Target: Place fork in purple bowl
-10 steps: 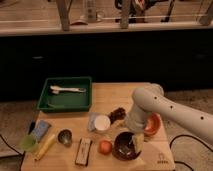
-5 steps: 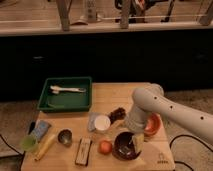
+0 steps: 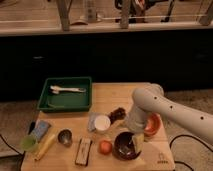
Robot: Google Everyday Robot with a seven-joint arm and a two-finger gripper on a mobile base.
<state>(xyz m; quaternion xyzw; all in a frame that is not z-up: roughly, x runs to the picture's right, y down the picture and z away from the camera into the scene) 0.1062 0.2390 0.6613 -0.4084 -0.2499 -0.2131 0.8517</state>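
Note:
The dark purple bowl [image 3: 121,147] stands near the front edge of the wooden table [image 3: 115,95]. My white arm reaches in from the right and bends down over it. My gripper [image 3: 133,140] sits over the bowl's right rim, well above it. A pale, thin shape shows under the gripper inside the bowl; I cannot tell whether it is the fork. White utensils [image 3: 67,90] lie in the green tray [image 3: 46,98] at the back left. The orange bowl [image 3: 154,125] is partly hidden behind my arm.
A small white cup [image 3: 102,123] and a dark brown item [image 3: 118,114] lie left of my arm. An orange fruit [image 3: 105,147], a black-and-white packet [image 3: 83,151], a metal cup [image 3: 64,136], a yellow item [image 3: 45,146], a green cup [image 3: 30,144] and a blue packet [image 3: 41,129] line the front left.

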